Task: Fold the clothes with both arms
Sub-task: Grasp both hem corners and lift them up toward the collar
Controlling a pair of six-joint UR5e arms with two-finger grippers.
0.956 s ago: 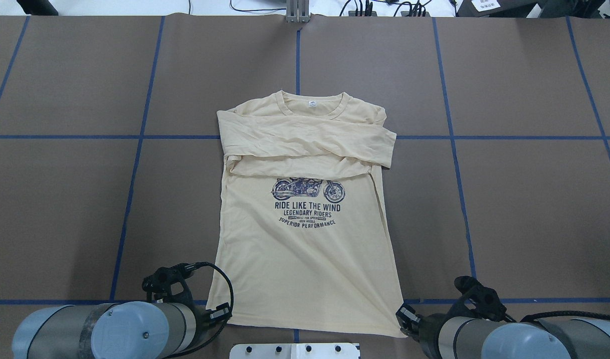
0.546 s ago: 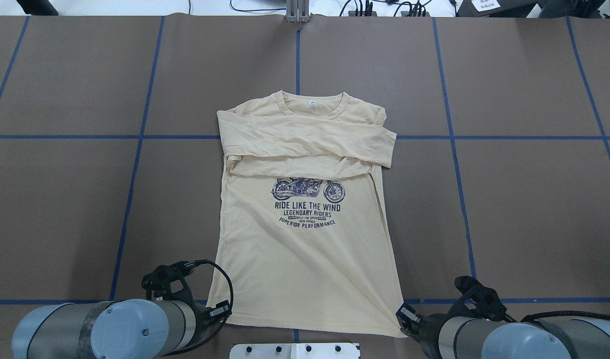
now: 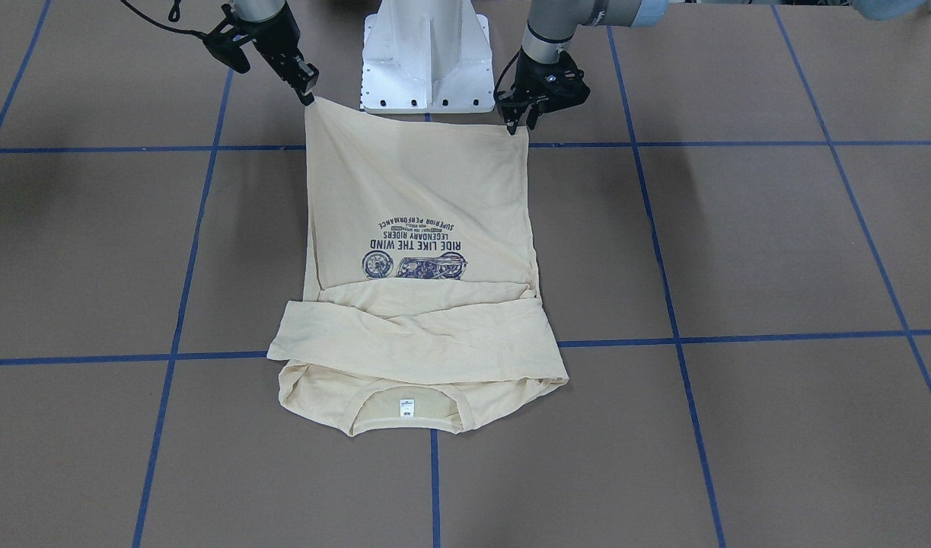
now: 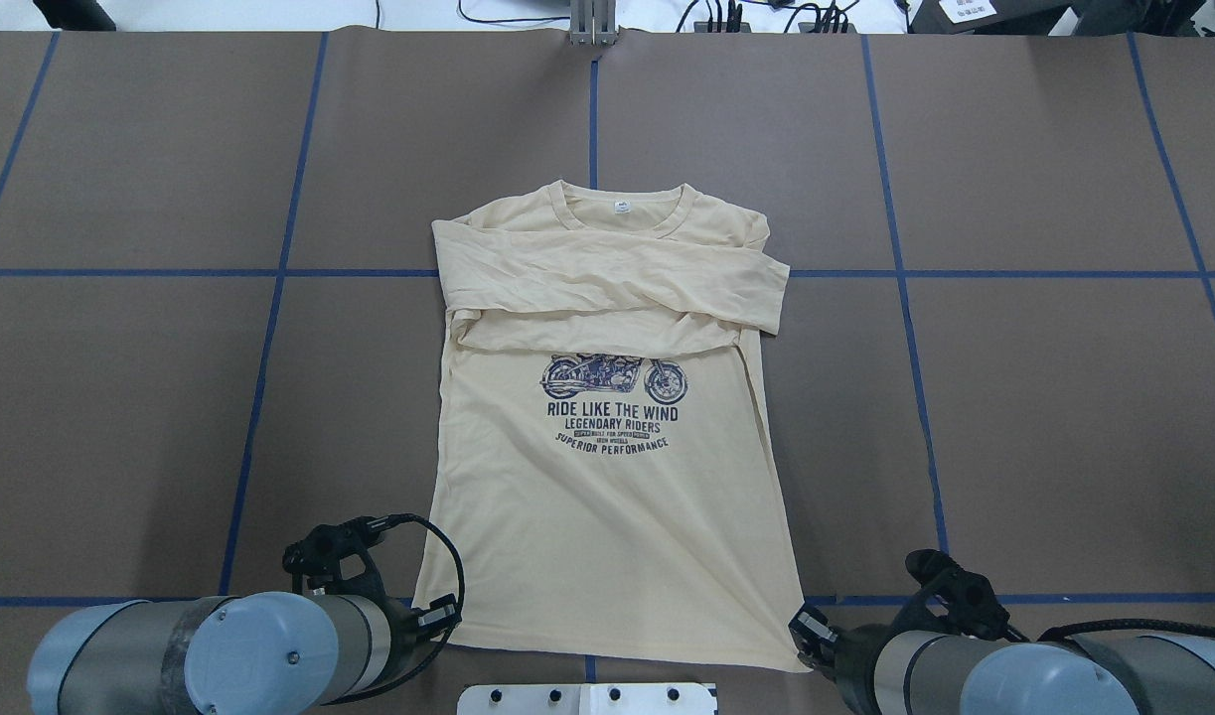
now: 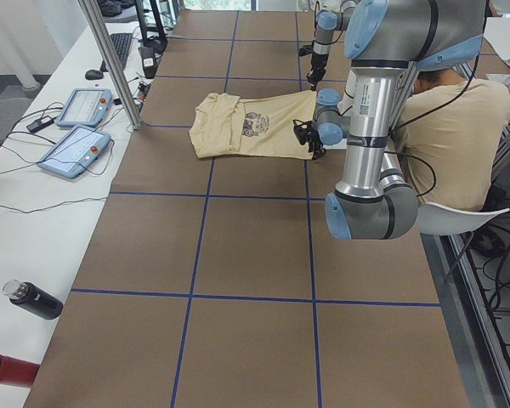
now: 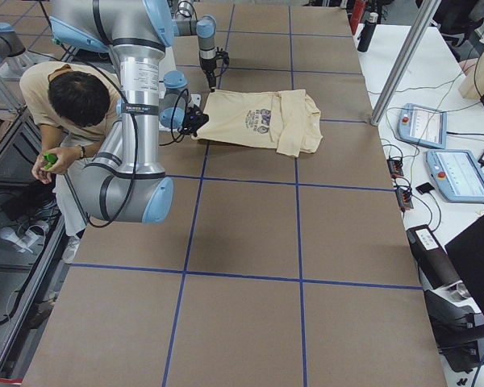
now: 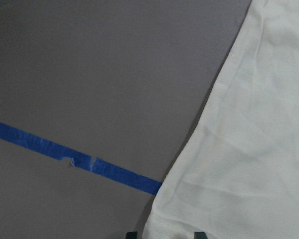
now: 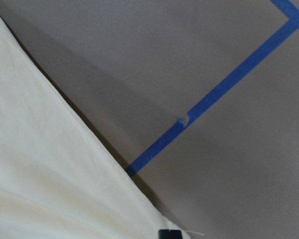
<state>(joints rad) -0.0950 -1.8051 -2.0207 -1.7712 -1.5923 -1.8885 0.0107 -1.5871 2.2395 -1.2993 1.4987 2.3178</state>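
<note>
T-shirt (image 4: 607, 516) lay flat on bench (image 4: 1064, 397), sleeves folded across chest. Right hand (image 3: 305, 93) pinched near right hem corner; left hand (image 3: 513, 122) spread around near left corner.

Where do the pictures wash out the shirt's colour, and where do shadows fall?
Left wrist view: the shirt looks almost white, overexposed; right wrist view: paler too, with a dark shadow band on the table along its edge; overhead view: even light, cream colour, print sharp.
</note>
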